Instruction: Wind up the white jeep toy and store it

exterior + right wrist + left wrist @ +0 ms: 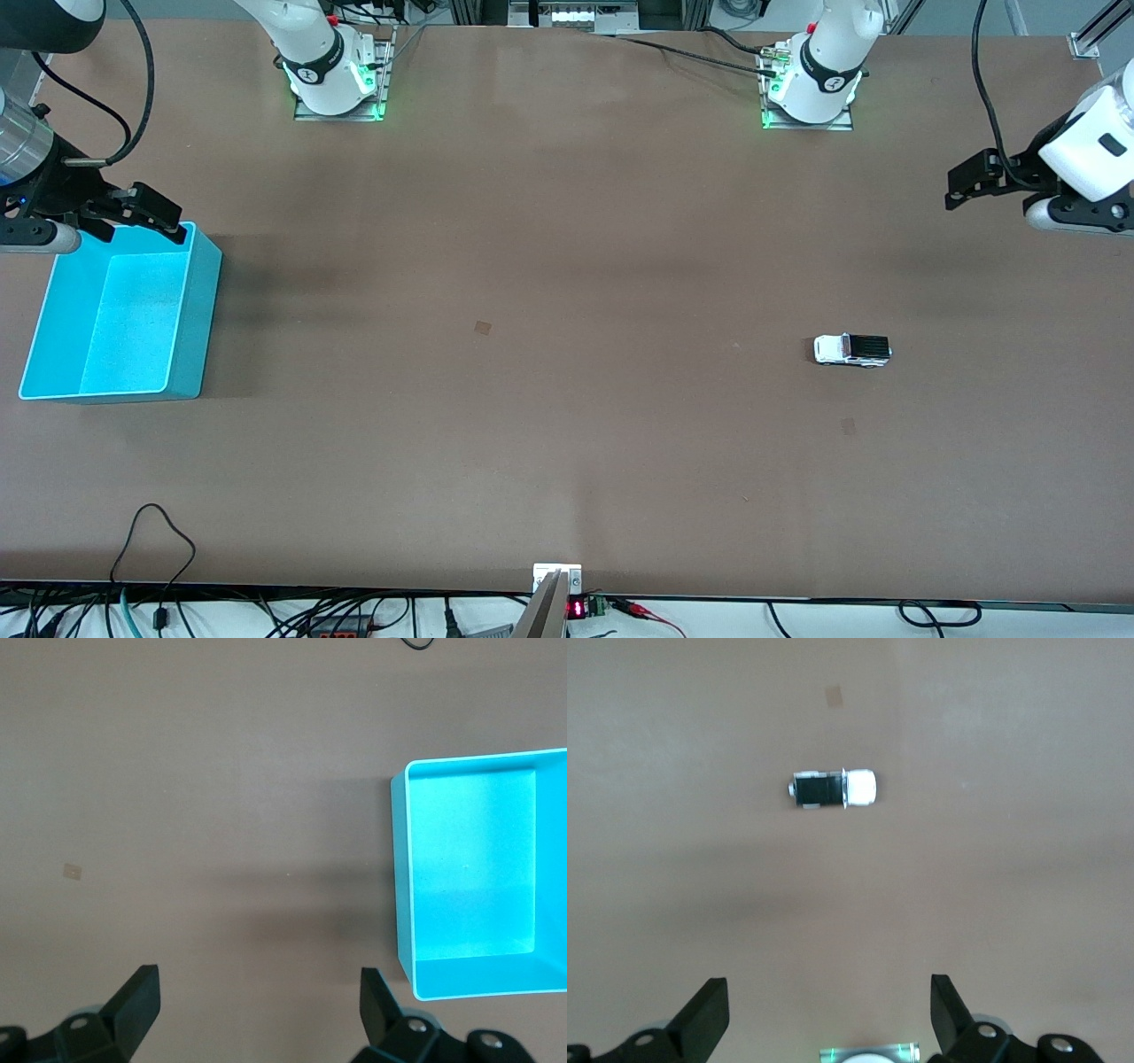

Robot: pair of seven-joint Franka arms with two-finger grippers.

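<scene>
The white jeep toy [852, 349] with a black ribbed roof panel stands on its wheels on the brown table, toward the left arm's end. It also shows in the left wrist view [833, 788]. My left gripper [970, 182] is open and empty, held up over the table edge at the left arm's end, apart from the jeep. My right gripper [142, 215] is open and empty, up over the rim of the turquoise bin [190, 310]. The bin is empty and also shows in the right wrist view [403, 904]. The left gripper [830, 1014] and the right gripper [257, 1010] show spread fingertips.
A small dark mark [482, 328] lies on the table near the middle. Cables [159, 540] hang along the table edge nearest the front camera. The two arm bases [337, 75] stand along the farthest edge.
</scene>
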